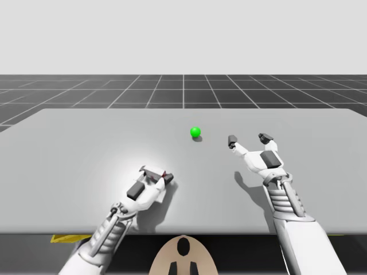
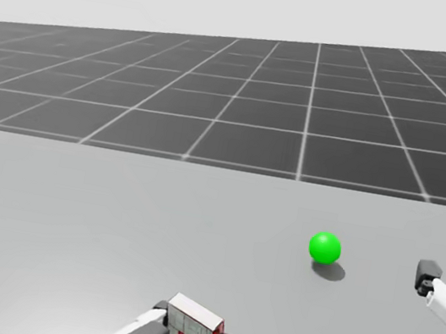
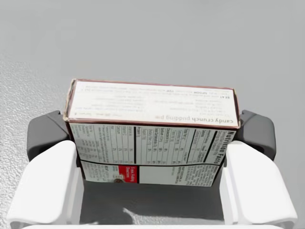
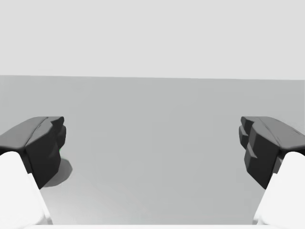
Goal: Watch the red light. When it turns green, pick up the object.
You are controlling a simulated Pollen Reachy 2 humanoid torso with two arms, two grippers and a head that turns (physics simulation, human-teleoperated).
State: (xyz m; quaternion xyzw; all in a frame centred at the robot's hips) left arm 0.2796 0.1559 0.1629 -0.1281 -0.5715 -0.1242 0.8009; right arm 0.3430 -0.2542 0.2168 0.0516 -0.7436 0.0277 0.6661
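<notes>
— Since the light (image 1: 195, 132) shows green, is the box in hand?
— Yes; my left jaws are closed on the small white box (image 3: 152, 129) with dark red edges, one dark pad (image 3: 45, 136) pressed against each end, near my edge of the desk (image 1: 69, 149); that hold leaves the printed face towards the wrist camera.
— And the right?
— My right jaws stand wide apart with nothing between them, just beside the light; I'd judge they are set there to keep out of the lift.
— Anything unclear?
— Whether the box is off the desk; its underside is hidden; in the high view my hand covers most of it; the head view cuts off my right arm.
</notes>
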